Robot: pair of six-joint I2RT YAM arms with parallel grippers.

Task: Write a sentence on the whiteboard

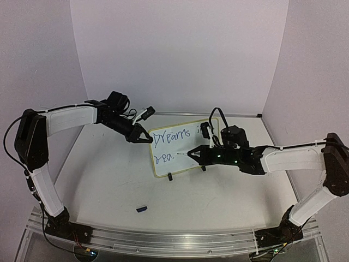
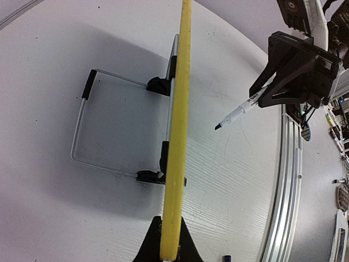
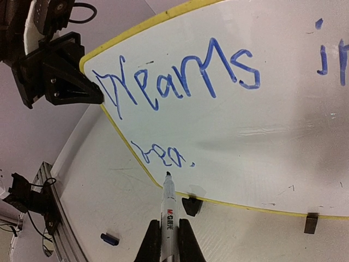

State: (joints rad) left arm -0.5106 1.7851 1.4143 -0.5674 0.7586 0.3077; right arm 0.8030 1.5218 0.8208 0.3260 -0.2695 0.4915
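The whiteboard (image 1: 182, 143) stands tilted on the table with its yellow frame and black clip feet (image 3: 191, 206). Blue writing reads "Dreams" (image 3: 180, 76) and "in" (image 3: 332, 57) on the top line and "rea." (image 3: 163, 155) below. My left gripper (image 1: 143, 136) is shut on the board's left edge, seen edge-on as a yellow strip (image 2: 179, 136) between the jaws (image 2: 170, 232). My right gripper (image 1: 200, 155) is shut on a white marker (image 3: 169, 204), uncapped. Its tip (image 2: 218, 126) hangs just off the board, right of "rea.".
The blue marker cap (image 1: 142, 208) lies on the table in front of the board, also in the right wrist view (image 3: 110, 238). A wire stand (image 2: 82, 131) props the board from behind. The table's metal rail (image 2: 289, 180) runs along the near edge.
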